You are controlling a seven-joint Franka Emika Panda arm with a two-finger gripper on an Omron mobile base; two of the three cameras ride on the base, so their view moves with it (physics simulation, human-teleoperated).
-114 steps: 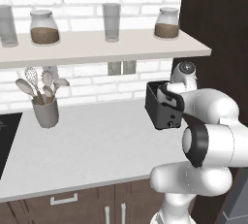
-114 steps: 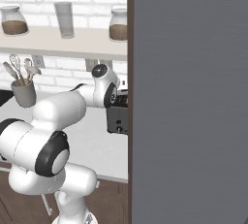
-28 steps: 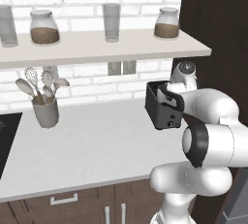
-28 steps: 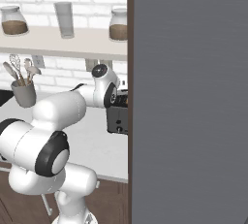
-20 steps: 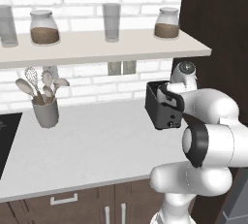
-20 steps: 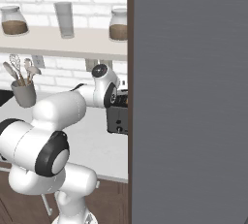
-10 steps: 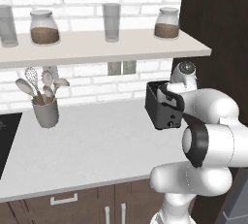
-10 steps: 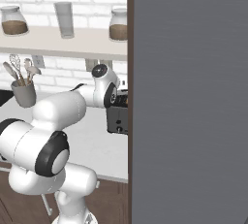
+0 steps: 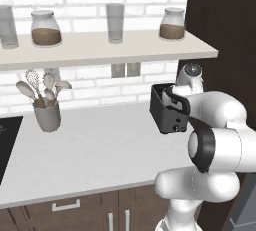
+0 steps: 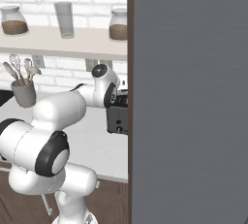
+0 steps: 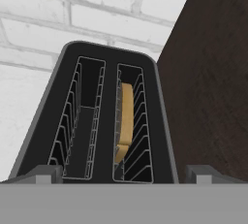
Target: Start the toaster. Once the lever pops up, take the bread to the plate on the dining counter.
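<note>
The small black toaster [image 9: 166,116] stands on the grey-white countertop against the dark cabinet side, and also shows as the toaster [image 10: 118,117]. From above, the toaster [image 11: 109,72] has two slots. The pale tan bread [image 11: 125,116] sits low in the right slot; the left slot is empty. My gripper [image 11: 123,174] hovers just over the toaster's near end, open, with one fingertip [image 11: 44,172] to each side and nothing between them. My hand [image 9: 176,101] lies over the toaster's top. The plate and the dining counter are out of view.
A grey utensil holder [image 9: 47,116] stands at the counter's left, near a black cooktop [image 9: 7,142]. A shelf [image 9: 105,51] with jars and glasses hangs above. A tall dark cabinet [image 9: 226,40] borders the toaster's right. A grey panel [image 10: 189,97] blocks the right.
</note>
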